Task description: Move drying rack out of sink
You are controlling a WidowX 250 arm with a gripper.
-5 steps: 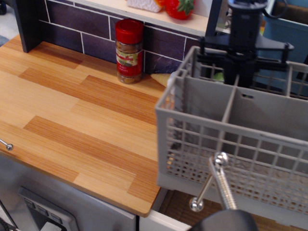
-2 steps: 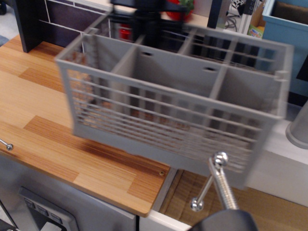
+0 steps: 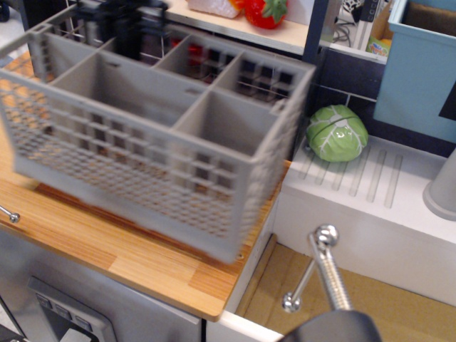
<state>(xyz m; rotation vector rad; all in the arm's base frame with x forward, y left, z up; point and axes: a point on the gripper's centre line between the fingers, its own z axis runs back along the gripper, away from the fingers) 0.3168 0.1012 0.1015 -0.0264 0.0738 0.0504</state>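
Observation:
The grey drying rack (image 3: 142, 142) hangs over the wooden countertop (image 3: 142, 263), left of the sink, slightly blurred from motion. My black gripper (image 3: 121, 28) is at the rack's far rim near the top left, shut on that rim; its fingertips are hidden by the rack. The white sink (image 3: 370, 214) with its brown bottom (image 3: 335, 299) and ribbed drainboard lies at the right. The chrome faucet (image 3: 324, 267) stands in front.
A green cabbage toy (image 3: 336, 133) lies on the drainboard's back. A grey cup (image 3: 442, 185) shows at the right edge. A blue box (image 3: 420, 64) stands behind. A red jar shows through the rack's wall. A strawberry toy (image 3: 265, 12) sits on the shelf.
The rack has moved left, from above the sink to above the countertop, carried by my gripper. The cabbage and drainboard are now uncovered.

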